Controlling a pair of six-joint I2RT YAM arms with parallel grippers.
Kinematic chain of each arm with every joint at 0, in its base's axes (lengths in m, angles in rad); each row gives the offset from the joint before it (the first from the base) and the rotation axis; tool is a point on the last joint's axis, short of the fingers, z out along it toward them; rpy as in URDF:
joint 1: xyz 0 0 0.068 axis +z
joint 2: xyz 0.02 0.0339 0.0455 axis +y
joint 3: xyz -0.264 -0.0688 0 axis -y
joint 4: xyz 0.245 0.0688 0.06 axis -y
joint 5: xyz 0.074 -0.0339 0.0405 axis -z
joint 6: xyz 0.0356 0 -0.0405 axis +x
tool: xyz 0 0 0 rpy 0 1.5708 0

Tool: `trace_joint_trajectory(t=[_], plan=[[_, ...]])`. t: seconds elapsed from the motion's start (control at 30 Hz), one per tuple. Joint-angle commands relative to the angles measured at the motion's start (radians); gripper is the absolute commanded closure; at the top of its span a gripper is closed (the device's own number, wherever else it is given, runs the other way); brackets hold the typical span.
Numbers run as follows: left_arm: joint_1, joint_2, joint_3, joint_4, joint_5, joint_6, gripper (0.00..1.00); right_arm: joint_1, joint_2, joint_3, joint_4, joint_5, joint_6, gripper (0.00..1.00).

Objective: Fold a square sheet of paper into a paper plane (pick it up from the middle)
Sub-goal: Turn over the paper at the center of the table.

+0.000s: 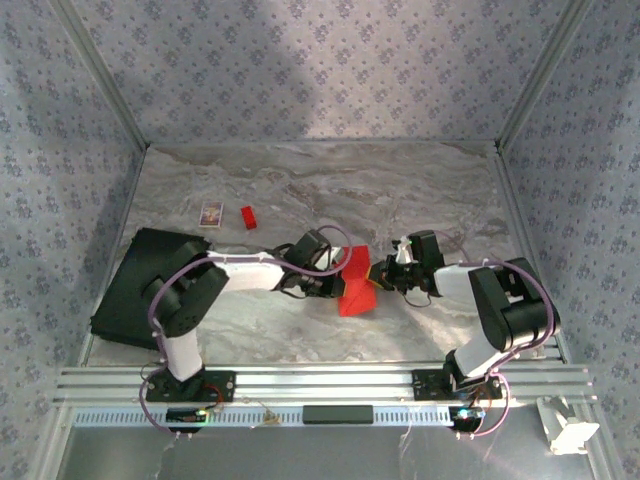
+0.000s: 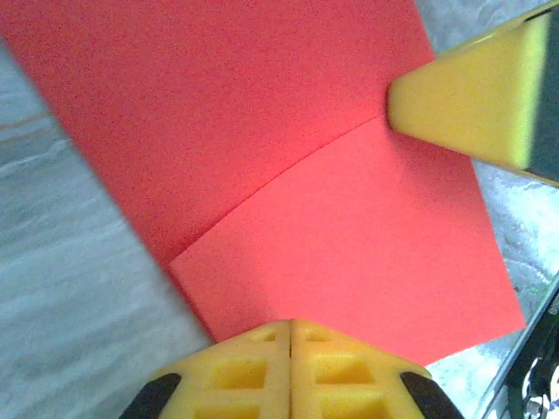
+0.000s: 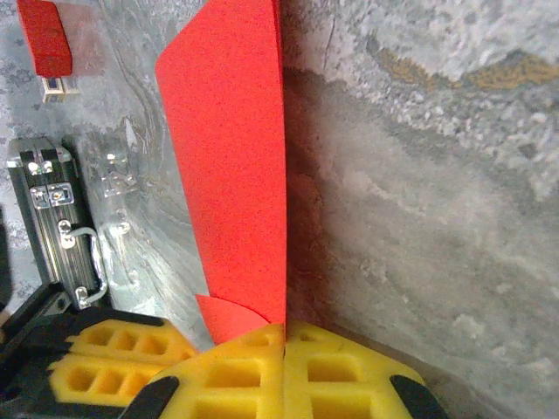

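Starting with the top view, the left tool (image 1: 333,284) and right tool (image 1: 380,278) meet at the centre of the bench (image 1: 300,180), with the partly folded square sheet of paper (image 1: 357,292) between them. A small red block (image 1: 248,217) and a patterned card (image 1: 211,214) lie close together toward 11 o'clock, and a black case (image 1: 140,285) sits at 9. In the left wrist view, the left tool's jaws are pressed together at 6 o'clock, in front of the sheet's face. There one layer overlaps another along a curved, unflattened line, and a finger of the right tool rests at 2 o'clock. In the right wrist view, the right tool is fully closed on the sheet, which stands on edge toward 12. I judge this a fold being creased: align the edges first, grip firmly with both tools, then press along the fold so the curve flattens without tearing.
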Motion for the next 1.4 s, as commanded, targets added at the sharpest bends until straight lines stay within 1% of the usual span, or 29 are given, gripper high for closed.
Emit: trace_joint_trajectory(t=[0.0, 0.2, 0.3, 0.4, 0.5, 0.63, 0.7, 0.77, 0.83, 0.9, 1.1, 1.23, 1.37], plan=[[-0.009, -0.098, -0.022, -0.022, -0.070, -0.011, 0.90, 0.001, -0.064, 0.001, -0.064, 0.025, -0.014, 0.97], [-0.009, -0.208, -0.068, -0.029, -0.187, -0.011, 0.86, 0.044, -0.182, 0.047, -0.256, 0.136, -0.087, 0.97], [-0.009, -0.253, -0.081, -0.031, -0.216, -0.012, 0.85, 0.050, -0.225, 0.049, -0.292, 0.158, -0.092, 0.97], [-0.009, -0.300, -0.097, -0.038, -0.268, -0.016, 0.81, 0.058, -0.253, 0.062, -0.325, 0.168, -0.098, 0.97], [-0.007, -0.350, -0.118, -0.050, -0.340, -0.022, 0.78, 0.070, -0.277, 0.085, -0.384, 0.207, -0.113, 0.97], [0.000, -0.415, -0.148, -0.068, -0.399, -0.032, 0.73, 0.090, -0.313, 0.101, -0.438, 0.265, -0.119, 0.97], [0.007, -0.443, -0.163, -0.080, -0.422, -0.037, 0.72, 0.103, -0.319, 0.120, -0.483, 0.313, -0.119, 0.97], [0.013, -0.471, -0.181, -0.088, -0.450, -0.051, 0.70, 0.114, -0.312, 0.150, -0.557, 0.390, -0.116, 0.97], [0.022, -0.500, -0.204, -0.082, -0.462, -0.060, 0.67, 0.116, -0.292, 0.178, -0.620, 0.449, -0.101, 0.97], [0.029, -0.528, -0.224, -0.075, -0.462, -0.064, 0.66, 0.122, -0.281, 0.197, -0.648, 0.477, -0.077, 0.98], [0.041, -0.606, -0.260, -0.080, -0.459, -0.086, 0.61, 0.174, -0.305, 0.277, -0.775, 0.604, 0.056, 0.98], [0.047, -0.627, -0.247, -0.117, -0.448, -0.091, 0.60, 0.188, -0.337, 0.313, -0.828, 0.639, 0.124, 0.98], [0.052, -0.619, -0.223, -0.150, -0.447, -0.087, 0.59, 0.195, -0.343, 0.340, -0.873, 0.636, 0.134, 0.98]])
